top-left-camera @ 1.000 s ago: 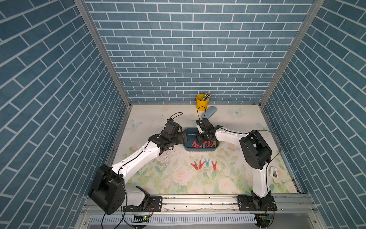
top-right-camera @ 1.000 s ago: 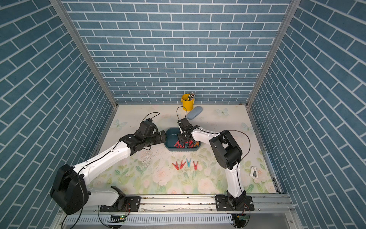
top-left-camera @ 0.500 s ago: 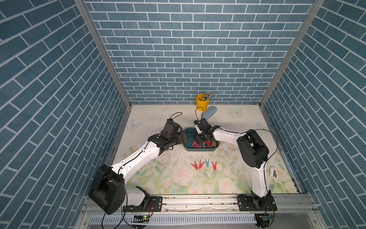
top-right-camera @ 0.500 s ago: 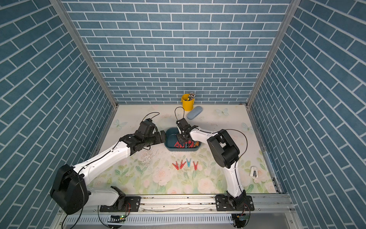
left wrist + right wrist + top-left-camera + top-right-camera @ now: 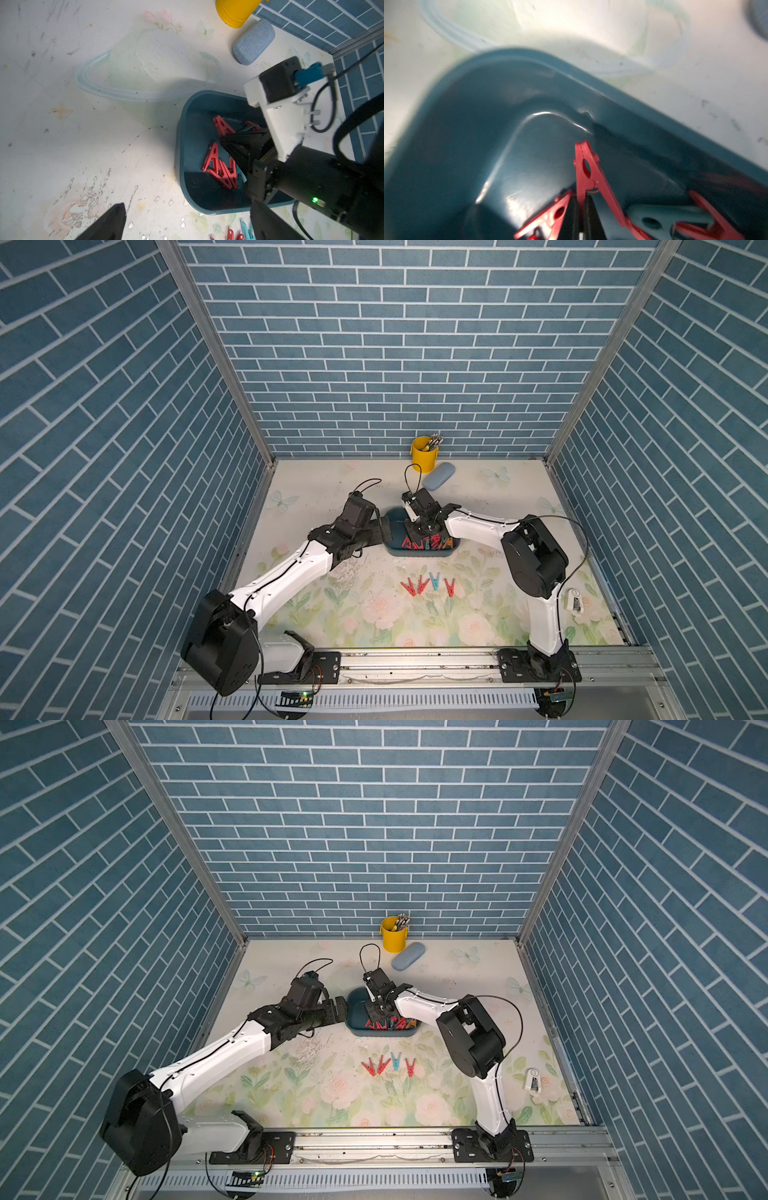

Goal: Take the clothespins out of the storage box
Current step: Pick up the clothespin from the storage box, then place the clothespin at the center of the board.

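Note:
The dark teal storage box [image 5: 419,554] [image 5: 380,1036] sits mid-table with a pile of red and teal clothespins [image 5: 428,543] at its right end. My right gripper [image 5: 419,531] reaches down into the box. In the right wrist view this gripper [image 5: 580,199] is shut on one leg of a red clothespin [image 5: 588,166], which stands up from the pile. My left gripper [image 5: 386,529] [image 5: 187,207] is open at the box's left end, holding nothing. Several clothespins [image 5: 428,585] lie in a row on the table in front of the box.
A yellow bucket [image 5: 424,454] with pens stands at the back wall, a light blue case [image 5: 438,482] beside it. A small white object [image 5: 575,600] lies near the right wall. The two arms flank the box closely.
My right gripper has closed on the red clothespin inside the box and shifted slightly left. The left arm has stayed still and open.

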Robot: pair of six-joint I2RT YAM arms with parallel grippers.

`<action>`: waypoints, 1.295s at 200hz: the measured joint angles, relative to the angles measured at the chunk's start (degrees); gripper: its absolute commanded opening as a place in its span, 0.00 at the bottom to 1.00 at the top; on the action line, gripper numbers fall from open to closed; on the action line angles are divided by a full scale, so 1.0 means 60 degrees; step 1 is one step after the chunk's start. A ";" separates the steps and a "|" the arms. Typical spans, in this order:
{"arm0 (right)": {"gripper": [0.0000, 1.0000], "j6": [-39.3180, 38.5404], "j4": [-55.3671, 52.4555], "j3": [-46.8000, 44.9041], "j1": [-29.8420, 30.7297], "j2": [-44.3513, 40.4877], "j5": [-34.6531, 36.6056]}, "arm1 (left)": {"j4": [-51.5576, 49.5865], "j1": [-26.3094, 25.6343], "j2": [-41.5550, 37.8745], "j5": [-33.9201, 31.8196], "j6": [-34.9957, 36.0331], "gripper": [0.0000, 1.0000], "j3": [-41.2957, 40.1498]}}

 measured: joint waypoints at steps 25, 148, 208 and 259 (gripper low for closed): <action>0.00 0.0346 0.0004 -0.0226 0.0087 -0.0798 0.0066 | 0.0036 0.0004 -0.0095 0.0131 0.0098 0.99 -0.0091; 0.00 0.3723 0.0007 -0.5158 0.0656 -0.5475 0.0896 | 0.0623 0.0004 0.0076 0.1468 0.0820 1.00 -0.0200; 0.00 0.5096 -0.0076 -0.7144 0.1067 -0.6878 0.1220 | 0.0827 0.0000 0.0408 0.1865 0.0882 0.99 -0.0200; 0.00 0.5767 -0.0197 -0.8225 0.1235 -0.7242 0.1293 | 0.0849 0.0000 0.0430 0.1887 0.0874 1.00 -0.0200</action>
